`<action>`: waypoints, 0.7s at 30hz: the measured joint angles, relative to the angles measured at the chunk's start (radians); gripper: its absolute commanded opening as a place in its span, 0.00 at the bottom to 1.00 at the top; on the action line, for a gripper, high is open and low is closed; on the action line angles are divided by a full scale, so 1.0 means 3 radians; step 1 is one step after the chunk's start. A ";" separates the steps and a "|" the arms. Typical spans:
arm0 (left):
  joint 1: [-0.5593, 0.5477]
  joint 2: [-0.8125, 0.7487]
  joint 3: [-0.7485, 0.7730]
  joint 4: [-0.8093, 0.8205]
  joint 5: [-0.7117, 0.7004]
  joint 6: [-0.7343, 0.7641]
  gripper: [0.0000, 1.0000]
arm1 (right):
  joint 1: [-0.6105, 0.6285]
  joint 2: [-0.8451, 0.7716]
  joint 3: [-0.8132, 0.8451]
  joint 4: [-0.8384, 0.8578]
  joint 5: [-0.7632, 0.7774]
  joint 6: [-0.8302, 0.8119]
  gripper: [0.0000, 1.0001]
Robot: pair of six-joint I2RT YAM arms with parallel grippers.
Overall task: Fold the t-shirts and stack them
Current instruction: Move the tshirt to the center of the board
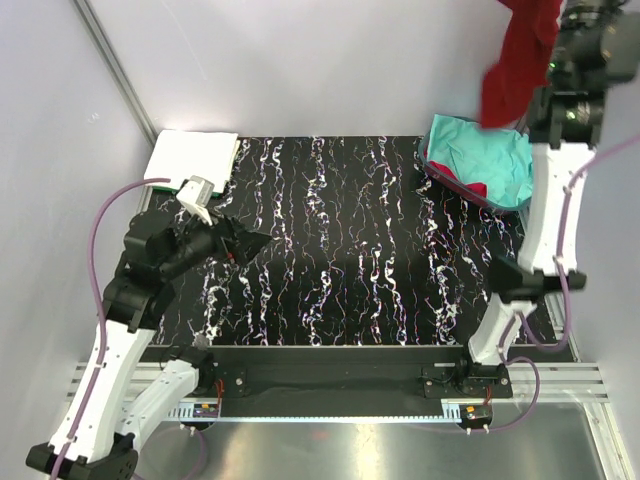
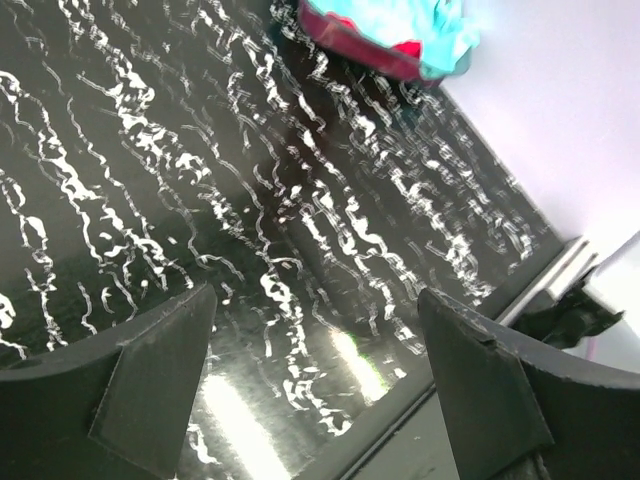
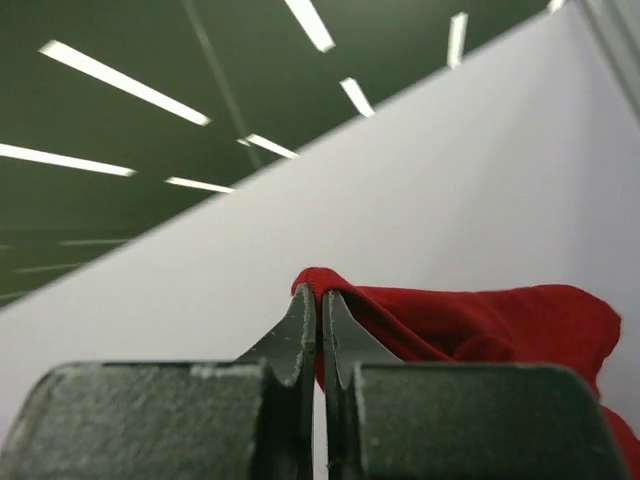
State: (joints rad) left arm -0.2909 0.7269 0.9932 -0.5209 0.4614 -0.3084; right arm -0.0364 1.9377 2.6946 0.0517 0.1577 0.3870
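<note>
My right gripper is shut on a fold of the dark red t-shirt and holds it high at the top right, where it hangs down. Below it lies a crumpled turquoise t-shirt at the mat's far right corner, with a bit of red cloth under it; the pile also shows in the left wrist view. A folded white t-shirt lies at the far left corner. My left gripper is open and empty above the left side of the mat, its fingers wide apart.
The black marbled mat covers the table. White walls enclose the back and sides. A metal rail runs along the near edge by the arm bases. Purple cables hang beside both arms.
</note>
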 measured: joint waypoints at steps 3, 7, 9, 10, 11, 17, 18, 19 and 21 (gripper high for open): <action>0.0000 -0.0065 0.0094 -0.0039 -0.0006 -0.0131 0.90 | 0.0120 -0.0567 -0.0341 0.0117 -0.0195 0.0294 0.00; 0.0000 -0.0181 0.0207 -0.0094 -0.0062 -0.0299 0.91 | 0.0373 -0.1287 -0.1150 0.0106 -0.0523 0.0848 0.01; 0.0000 -0.0239 0.0276 -0.0120 -0.0118 -0.0381 0.92 | 0.0671 -0.1645 -0.1713 -0.0001 -0.0767 0.1102 0.09; 0.0000 -0.0259 0.0308 -0.0128 -0.0154 -0.0417 0.92 | 0.0800 -0.1748 -0.1932 -0.0020 -0.0853 0.1193 0.22; 0.0000 -0.0275 0.0338 -0.0128 -0.0187 -0.0468 0.92 | 0.1001 -0.1910 -0.2309 -0.0031 -0.0973 0.1333 0.39; 0.0000 -0.0158 0.0378 -0.0140 -0.0243 -0.0734 0.85 | 0.1553 -0.2220 -0.4229 -0.0740 -0.2059 0.1811 0.80; -0.0004 -0.0111 0.0362 -0.0136 -0.0226 -0.0759 0.84 | 0.1569 -0.2219 -0.4503 -0.0932 -0.2134 0.1795 0.84; -0.0014 -0.0050 0.0333 -0.0136 -0.0212 -0.0802 0.84 | 0.1582 -0.2230 -0.4812 -0.1198 -0.2169 0.1754 0.87; -0.0099 0.0092 0.0245 -0.0146 -0.0214 -0.0874 0.84 | 0.1589 -0.2318 -0.5306 -0.1781 -0.2098 0.1532 0.88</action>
State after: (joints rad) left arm -0.3206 0.7544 1.0668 -0.5648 0.3973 -0.5705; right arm 0.4404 1.2423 1.1027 -0.4828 -0.4717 0.8467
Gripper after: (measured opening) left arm 0.848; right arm 0.865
